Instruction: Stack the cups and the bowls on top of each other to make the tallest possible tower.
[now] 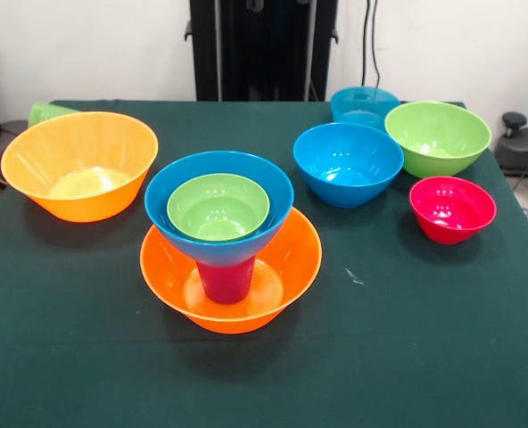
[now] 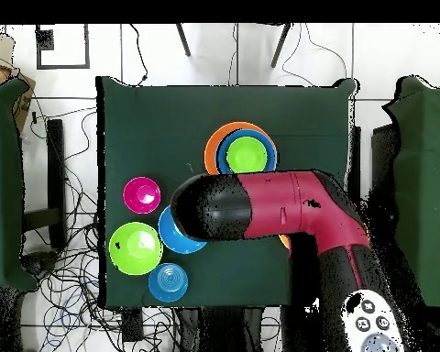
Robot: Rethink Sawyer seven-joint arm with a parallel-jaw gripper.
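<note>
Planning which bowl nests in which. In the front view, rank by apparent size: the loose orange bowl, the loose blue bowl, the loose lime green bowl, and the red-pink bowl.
1. Loose orange bowl, largest.
2. Loose blue bowl and loose lime green bowl: they look alike, and the green one sits farther from the camera, so no ranking.
3. Red-pink bowl, smallest.

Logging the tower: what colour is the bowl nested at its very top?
Lime green bowl, clearest in the front view.

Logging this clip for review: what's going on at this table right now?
Nothing is being handled at this moment. The red and black arm reaches over the table, but its gripper does not show. A tower already stands: an orange bowl holds an upright purple-magenta cup, which carries a blue bowl with a lime green bowl nested inside. Five more bowls and a light green cup lying behind the far orange one remain unstacked.
</note>
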